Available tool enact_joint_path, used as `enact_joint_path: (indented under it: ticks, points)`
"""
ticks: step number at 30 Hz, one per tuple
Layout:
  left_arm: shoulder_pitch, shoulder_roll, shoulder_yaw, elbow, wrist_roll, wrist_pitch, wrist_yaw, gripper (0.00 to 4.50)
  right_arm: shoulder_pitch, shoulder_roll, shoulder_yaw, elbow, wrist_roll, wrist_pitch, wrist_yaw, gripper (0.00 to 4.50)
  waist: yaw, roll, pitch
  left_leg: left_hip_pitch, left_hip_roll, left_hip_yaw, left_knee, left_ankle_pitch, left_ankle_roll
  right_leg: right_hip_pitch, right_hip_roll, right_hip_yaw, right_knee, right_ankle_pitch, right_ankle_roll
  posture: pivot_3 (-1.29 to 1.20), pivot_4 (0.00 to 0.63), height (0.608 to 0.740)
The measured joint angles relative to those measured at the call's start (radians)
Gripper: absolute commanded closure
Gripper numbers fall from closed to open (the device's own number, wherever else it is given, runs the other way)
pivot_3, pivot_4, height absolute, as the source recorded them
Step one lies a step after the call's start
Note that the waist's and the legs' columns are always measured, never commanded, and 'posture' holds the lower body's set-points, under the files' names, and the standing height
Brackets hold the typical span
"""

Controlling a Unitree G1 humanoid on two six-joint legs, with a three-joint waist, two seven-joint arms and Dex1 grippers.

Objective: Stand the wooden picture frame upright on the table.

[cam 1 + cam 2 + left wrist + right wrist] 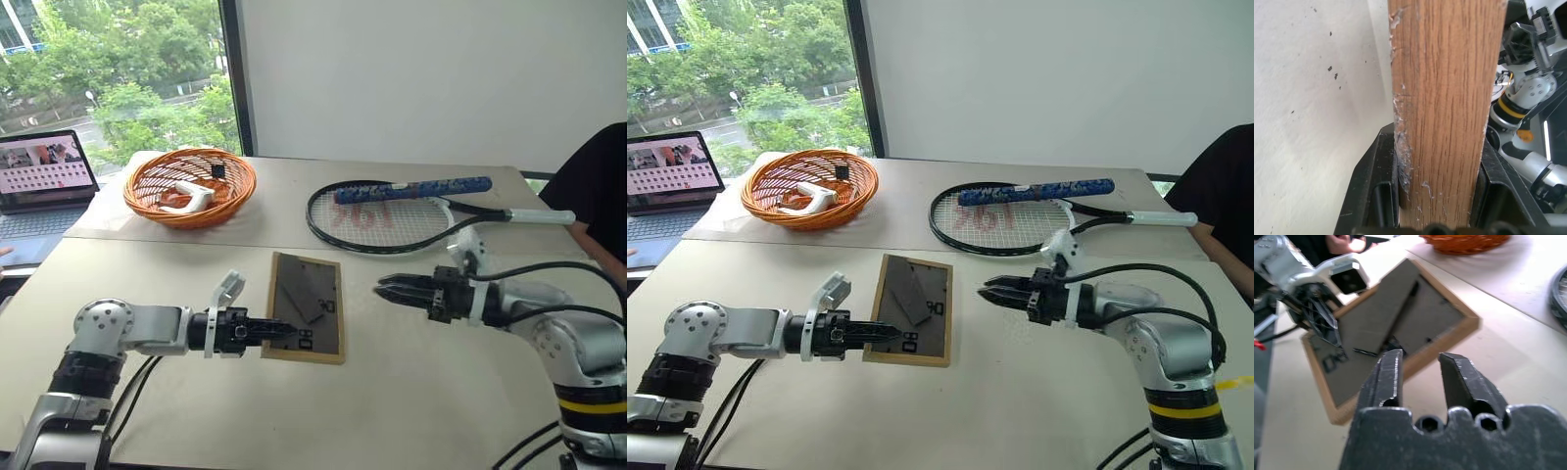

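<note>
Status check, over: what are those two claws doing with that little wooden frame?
Left gripper shut on wooden picture frame, back side up, stand folded out. Right gripper open, apart from it. Tennis racket and basket lie beyond.

Soft window daylight — right wrist view blurred.

I see my left gripper [890, 335] clamped on the near left corner of the wooden picture frame [912, 308], whose dark grey back faces up over the table [1019, 401]. My right gripper [988, 291] hangs just right of the frame, fingers slightly parted, empty. Behind lie a racket [1019, 217] and an orange basket [809, 188].
</note>
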Motion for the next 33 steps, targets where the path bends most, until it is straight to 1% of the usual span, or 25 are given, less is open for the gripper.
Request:
enact_joint_path:
  ticks: [1, 2, 3, 5, 9, 13, 15, 18, 21, 25, 28, 30, 33]
  points:
    - [-0.012, -0.007, -0.001, 0.0, 0.028, 0.002, -0.021, 3.34, -0.022, 0.013, 0.037, 0.001, 0.0, 0.013, -0.003, 1.34, 0.001, 0.0, 0.0, -0.001, 0.0, 0.0, 0.0, 0.0, 0.0, 0.0, 0.0, 0.0, 0.0, 0.0, 0.0, 0.0, 0.15, 0.692]
    - [-0.017, -0.01, -0.001, 0.0, 0.043, 0.004, -0.034, 3.34, -0.031, 0.018, 0.056, 0.003, 0.0, 0.023, -0.003, 1.1, 0.001, 0.0, 0.0, -0.001, 0.0, 0.0, 0.0, 0.0, 0.0, 0.0, 0.0, 0.0, 0.0, 0.0, 0.0, 0.0, 0.15, 0.692]
    - [-0.022, -0.012, -0.001, -0.001, 0.066, 0.008, -0.052, 3.34, -0.046, 0.028, 0.082, 0.014, -0.001, 0.034, -0.005, 0.68, 0.001, 0.0, 0.0, -0.001, 0.0, 0.0, 0.0, 0.0, 0.0, -0.001, 0.0, 0.0, 0.0, 0.0, 0.0, 0.0, 0.15, 0.692]
    - [-0.029, -0.015, -0.001, -0.006, 0.101, 0.02, -0.08, 3.34, -0.064, 0.045, 0.116, 0.042, -0.005, 0.041, -0.009, 0.02, 0.004, 0.0, 0.0, -0.002, 0.0, 0.0, 0.0, 0.0, 0.0, -0.001, 0.0, 0.0, 0.0, 0.0, 0.0, 0.0, 0.15, 0.692]
    - [-0.029, -0.02, 0.0, -0.013, 0.146, 0.044, -0.12, 3.34, -0.089, 0.056, 0.175, 0.079, -0.021, 0.045, 0.004, 0.02, 0.007, 0.0, 0.0, -0.002, 0.0, 0.0, 0.0, 0.0, 0.0, -0.002, 0.0, -0.001, 0.0, 0.0, 0.0, 0.0, 0.15, 0.692]
    - [-0.033, -0.037, 0.001, -0.007, 0.182, 0.07, -0.132, 3.34, -0.095, 0.113, 0.217, 0.088, -0.044, 0.009, 0.006, 0.02, 0.006, 0.0, 0.0, -0.002, 0.0, 0.0, 0.0, 0.0, 0.0, -0.002, 0.0, -0.001, 0.0, 0.0, 0.0, 0.0, 0.15, 0.692]
    - [-0.044, -0.049, 0.001, 0.005, 0.19, 0.081, -0.139, 3.34, -0.095, 0.135, 0.221, 0.087, -0.043, -0.006, 0.009, 0.02, 0.006, 0.0, 0.0, -0.003, 0.0, -0.001, 0.0, 0.0, 0.0, -0.002, 0.0, -0.001, 0.0, 0.0, 0.0, 0.0, 0.15, 0.692]
    - [-0.082, -0.06, 0.013, 0.057, 0.197, 0.108, -0.154, 3.34, -0.086, 0.155, 0.219, 0.066, -0.044, -0.077, 0.018, 0.02, 0.008, 0.0, 0.0, -0.003, 0.0, -0.001, 0.0, 0.0, 0.0, -0.001, 0.0, -0.002, 0.0, 0.0, 0.0, 0.0, 0.15, 0.692]
    - [-0.107, -0.068, 0.022, 0.123, 0.192, 0.128, -0.174, 3.34, -0.059, 0.155, 0.197, 0.027, -0.044, -0.134, 0.023, 0.02, 0.009, 0.0, 0.0, -0.003, 0.0, -0.002, 0.0, 0.0, 0.0, -0.001, 0.0, -0.003, 0.0, 0.0, 0.0, 0.0, 0.15, 0.692]
    - [-0.112, -0.063, 0.018, 0.169, 0.171, 0.128, -0.21, 3.34, -0.016, 0.117, 0.179, -0.014, -0.085, -0.241, 0.026, 0.02, 0.008, 0.0, 0.0, -0.003, 0.0, -0.002, 0.0, 0.0, 0.0, -0.002, 0.0, -0.003, 0.0, 0.0, 0.0, 0.0, 0.15, 0.692]
    - [-0.107, -0.021, 0.013, 0.189, 0.162, 0.129, -0.227, 3.34, -0.001, 0.069, 0.172, -0.023, -0.158, -0.333, 0.022, 0.02, 0.002, 0.0, 0.0, -0.003, 0.0, -0.002, 0.0, 0.0, 0.0, -0.002, 0.0, -0.003, 0.0, 0.0, 0.0, 0.0, 0.15, 0.692]
    - [-0.093, 0.0, 0.004, 0.182, 0.146, 0.129, -0.252, 3.34, 0.015, 0.018, 0.168, -0.003, -0.242, -0.425, 0.015, 0.02, 0.003, 0.0, 0.0, -0.003, 0.0, -0.002, 0.0, 0.0, 0.0, -0.002, 0.0, -0.003, 0.0, 0.0, 0.0, 0.0, 0.15, 0.692]
    - [-0.081, 0.04, 0.002, 0.182, 0.135, 0.129, -0.295, 3.34, 0.06, -0.04, 0.117, 0.076, -0.319, -0.546, 0.012, 0.02, 0.006, -0.001, 0.001, -0.003, 0.0, -0.002, 0.0, 0.0, 0.0, -0.002, 0.0, -0.003, 0.0, 0.0, 0.0, 0.0, 0.15, 0.692]
